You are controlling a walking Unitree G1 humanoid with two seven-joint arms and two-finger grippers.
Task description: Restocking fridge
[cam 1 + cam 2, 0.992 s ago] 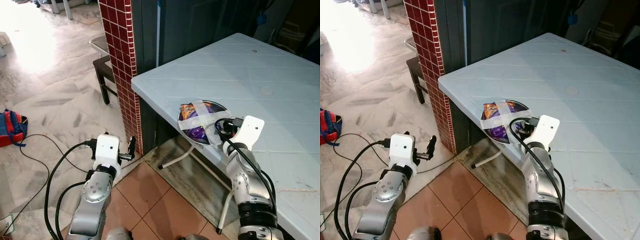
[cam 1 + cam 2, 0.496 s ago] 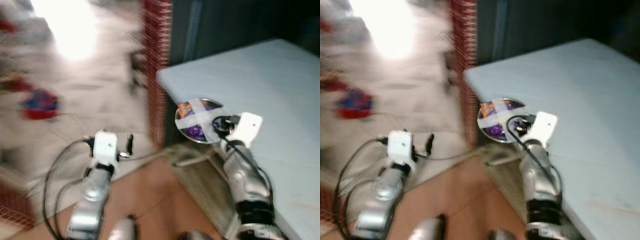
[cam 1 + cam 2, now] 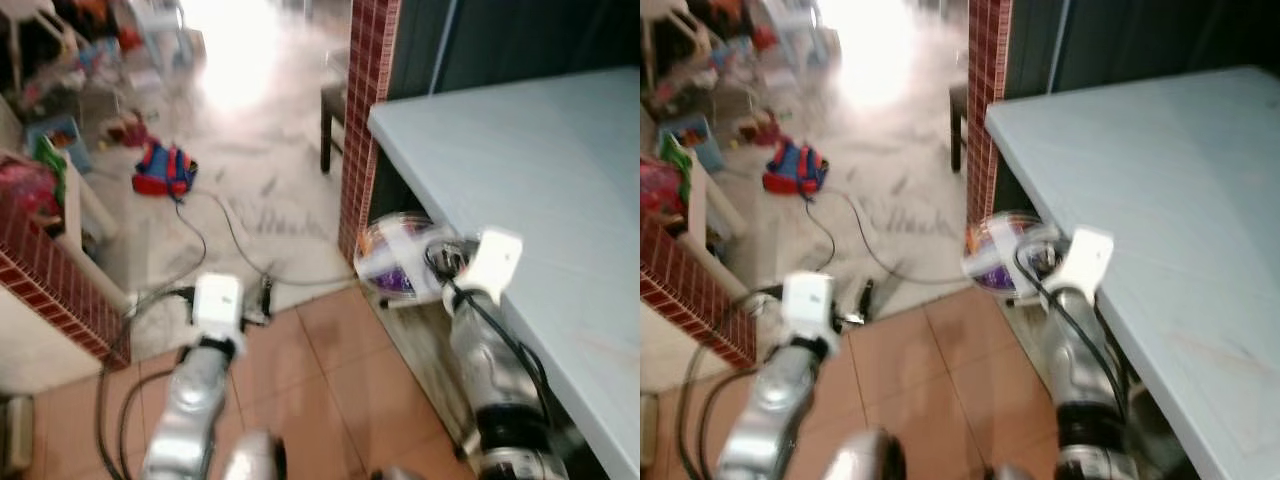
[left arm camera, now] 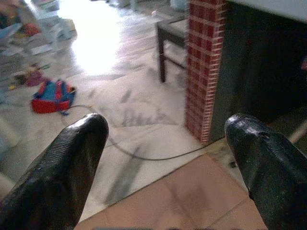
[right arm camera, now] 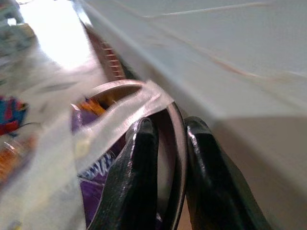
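The right gripper (image 5: 165, 148) has its jaws clenched on the rim of a bowl (image 3: 398, 258), one finger inside the rim and the other outside it. The bowl is a metal one, taped across the top with pale strips (image 5: 120, 117), and holds purple and orange packets (image 5: 93, 165). It hangs in the air just off the near edge of the pale blue counter (image 3: 530, 170), level with that edge and over the floor, at about 3 o'clock from the head view's centre. The head views are blurred.

The left gripper (image 4: 165, 158) is held out at counter height over the floor at about 7 o'clock, well apart from the bowl, its jaws released and spread wide with nothing between them. Beyond its fingers (image 4: 72, 158) lie terracotta tiles (image 4: 192, 191) and then pale marble floor (image 4: 134, 110).

A red-tiled pillar (image 3: 362, 110) stands at the counter's far corner, at 12 o'clock, with a dark stool (image 3: 335, 105) just beside it. A black cable (image 3: 215, 235) trails across the marble toward a red and blue bag (image 3: 163, 170) at about 10 o'clock. A tall white wall (image 3: 50, 280) with a red-tiled edge stands on the 9 o'clock side, with toys and clutter (image 3: 60, 140) beyond it, too blurred to tell apart.
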